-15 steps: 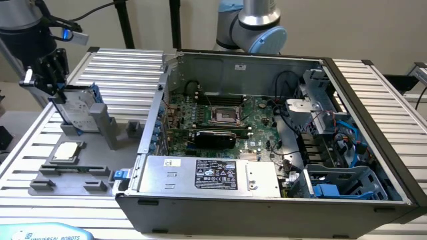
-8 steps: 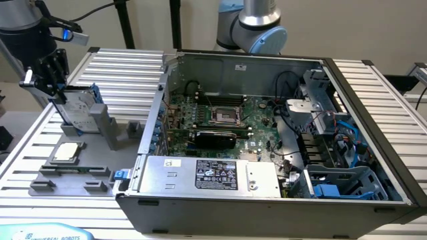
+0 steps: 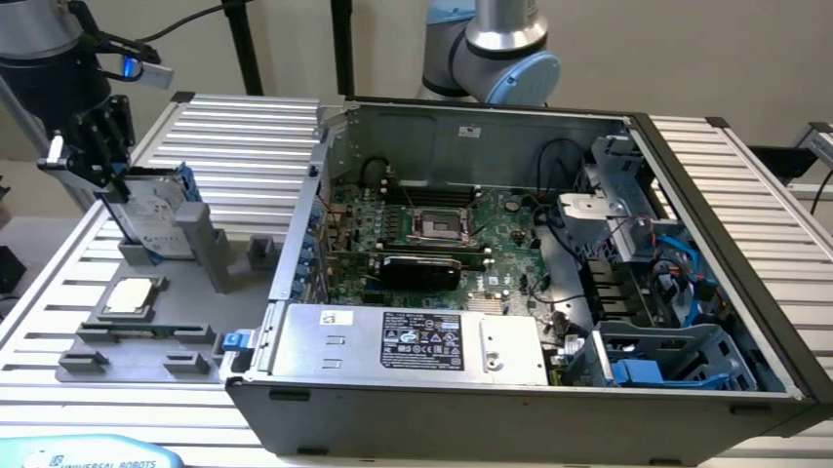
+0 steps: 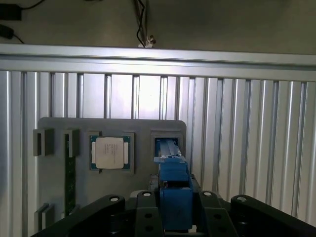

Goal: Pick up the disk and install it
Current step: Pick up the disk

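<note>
The gripper is hanging at the exterior view's left, over the grey fixture beside the open computer case; its jaws are pinching the upper edge of the disk. The disk is standing upright with its lower end in the fixture's slot; the small square chip is lying near it on the same fixture.

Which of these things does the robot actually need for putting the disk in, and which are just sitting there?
Needed: the disk; the gripper, shut on it; the open computer case.

Just sitting there: the small square chip; the silver box with the black label.
</note>
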You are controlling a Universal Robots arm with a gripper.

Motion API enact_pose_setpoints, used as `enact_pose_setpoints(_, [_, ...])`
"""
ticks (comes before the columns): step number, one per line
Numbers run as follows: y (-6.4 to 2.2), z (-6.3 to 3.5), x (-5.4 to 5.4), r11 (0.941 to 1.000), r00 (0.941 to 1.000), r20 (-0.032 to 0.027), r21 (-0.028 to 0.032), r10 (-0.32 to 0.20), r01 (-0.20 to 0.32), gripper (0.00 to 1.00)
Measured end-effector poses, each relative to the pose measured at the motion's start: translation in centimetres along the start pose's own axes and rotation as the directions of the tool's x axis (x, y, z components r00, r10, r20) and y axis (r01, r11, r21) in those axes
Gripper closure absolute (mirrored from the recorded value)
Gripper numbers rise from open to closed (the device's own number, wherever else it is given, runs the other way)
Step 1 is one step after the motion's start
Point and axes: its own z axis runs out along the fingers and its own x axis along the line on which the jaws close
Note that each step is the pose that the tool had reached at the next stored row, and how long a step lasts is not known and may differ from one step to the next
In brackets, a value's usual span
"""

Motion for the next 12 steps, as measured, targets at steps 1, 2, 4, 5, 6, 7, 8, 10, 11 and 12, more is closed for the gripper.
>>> enact_pose_setpoints(1, [0.0, -0.05, 0.0, 1.0, 1.0, -0.0001, 0.0, 0.0, 0.0, 0.67])
enact_pose_setpoints(2, [0.0, -0.13, 0.0, 1.0, 1.0, 0.0, 0.0002, 0.0, 0.0, 0.67])
enact_pose_setpoints(4, [0.01, -0.5, 0.0, 1.0, 1.0, 0.0, -0.0002, 0.0, 0.0, 0.67])
enact_pose_setpoints(5, [0.01, -0.72, 0.0, 1.0, 1.0, 0.0, -0.0001, 0.0, 0.0, 0.67])
enact_pose_setpoints(6, [0.01, -1.01, 0.0, 1.0, 1.0, -0.0001, -0.0001, 0.0, 0.0, 0.67])
enact_pose_setpoints(7, [0.02, -1.36, 0.0, 1.0, 1.0, -0.0001, 0.0, 0.0, 0.0, 0.67])
enact_pose_setpoints(8, [0.02, -1.81, 0.0, 1.0, 1.0, -0.0001, -0.0002, 0.0, 0.0, 0.67])
enact_pose_setpoints(10, [0.03, -2.7, 0.0, 1.0, 1.0, 0.0, -0.0001, 0.0, 0.0, 0.67])
enact_pose_setpoints(11, [0.03, -3.16, 0.0, 1.0, 1.0, -0.0001, -0.0003, 0.0, 0.0, 0.67])
enact_pose_setpoints(12, [0.04, -3.6, 0.0, 1.0, 1.0, 0.0, -0.0001, 0.0, 0.0, 0.67])
